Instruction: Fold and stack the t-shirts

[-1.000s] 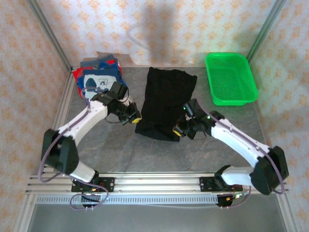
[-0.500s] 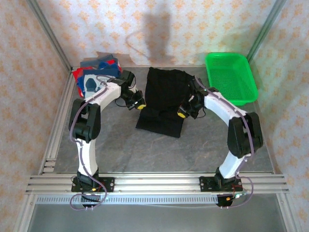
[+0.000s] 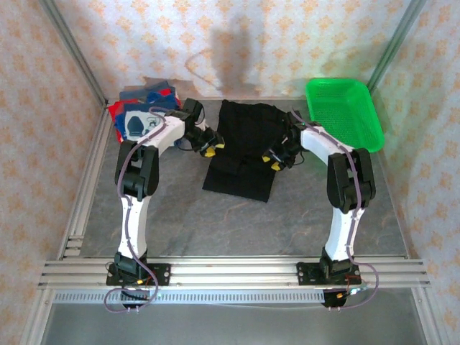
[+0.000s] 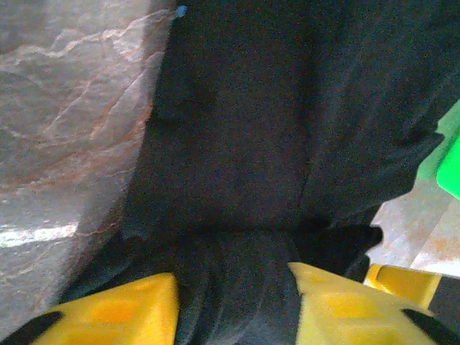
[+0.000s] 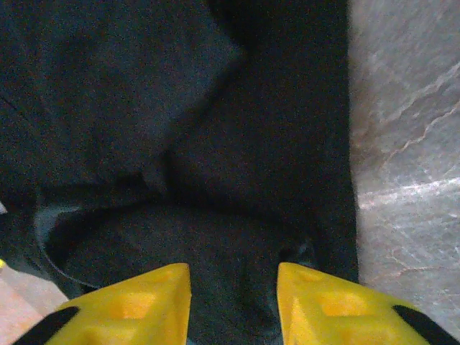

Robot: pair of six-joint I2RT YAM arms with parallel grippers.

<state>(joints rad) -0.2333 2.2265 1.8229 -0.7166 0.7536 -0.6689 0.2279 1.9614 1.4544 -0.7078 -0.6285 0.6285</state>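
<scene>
Advanced up the desk (image 3: 215, 223) since a second ago, arms stretched long. Releasing the bunched black t-shirt (image 3: 244, 129) at its left edge with the left end effector (image 3: 209, 149), at its right edge with the right end effector (image 3: 273, 159), each opened partway. Spread mid-desk, between the t-shirt stack (image 3: 144, 115) and the green basket (image 3: 343, 115).
</scene>
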